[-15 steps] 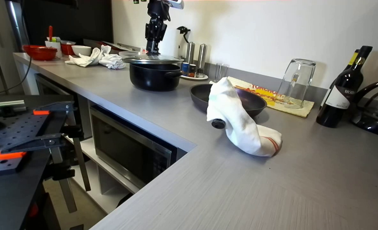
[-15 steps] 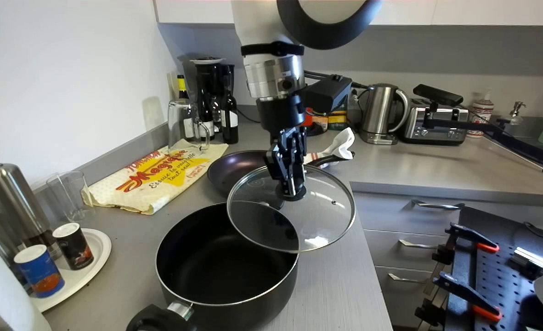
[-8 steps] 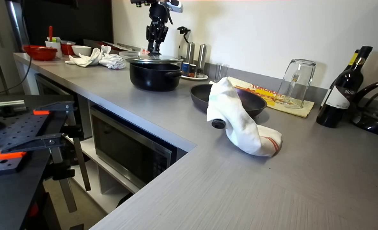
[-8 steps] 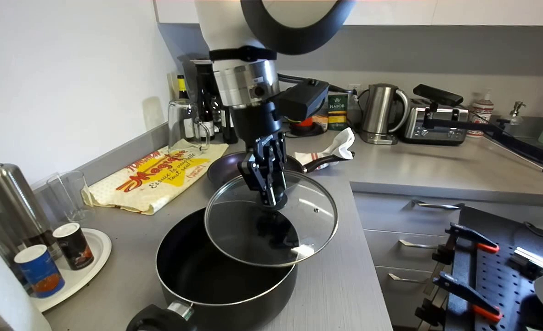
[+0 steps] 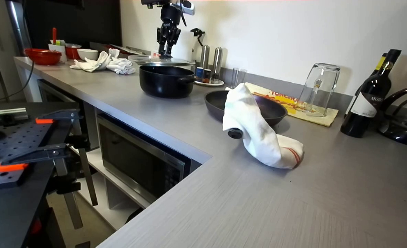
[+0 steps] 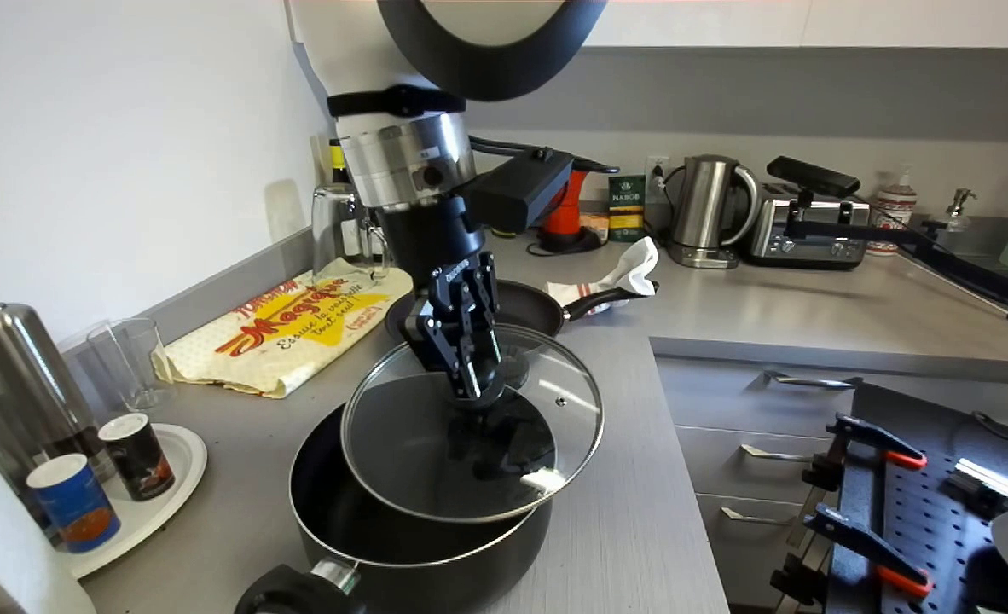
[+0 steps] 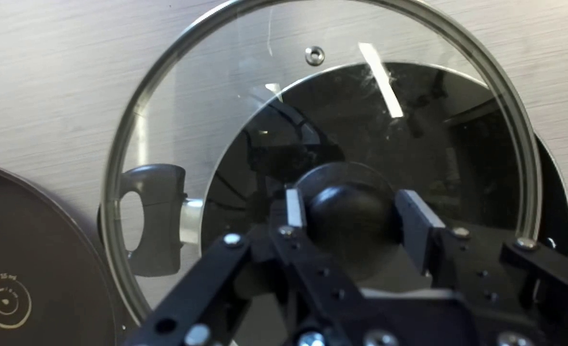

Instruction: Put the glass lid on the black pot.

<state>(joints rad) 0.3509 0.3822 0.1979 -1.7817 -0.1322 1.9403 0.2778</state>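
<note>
My gripper (image 6: 478, 396) is shut on the dark knob of the glass lid (image 6: 504, 465) and holds it above the black pot (image 6: 470, 571). In the wrist view my fingers (image 7: 353, 211) stand on both sides of the knob, and the lid (image 7: 322, 139) covers most of the pot (image 7: 555, 202), off-centre from it. In an exterior view the lid (image 5: 181, 62) hangs slightly above the rim of the pot (image 5: 165, 84), with my gripper (image 5: 165, 55) over it. The near-left part of the pot's opening is uncovered.
A dark frying pan (image 6: 530, 307) with a white cloth (image 6: 632, 273) at its handle stands beyond the pot. A white plate with cups (image 6: 182, 456), a glass (image 6: 133, 367) and a yellow towel (image 6: 299, 328) lie along the wall. The pot's handle (image 6: 295, 588) points toward the camera.
My gripper has carried the lid left and toward the camera in an exterior view, so it overlaps more of the pot's opening. The pot has not moved.
</note>
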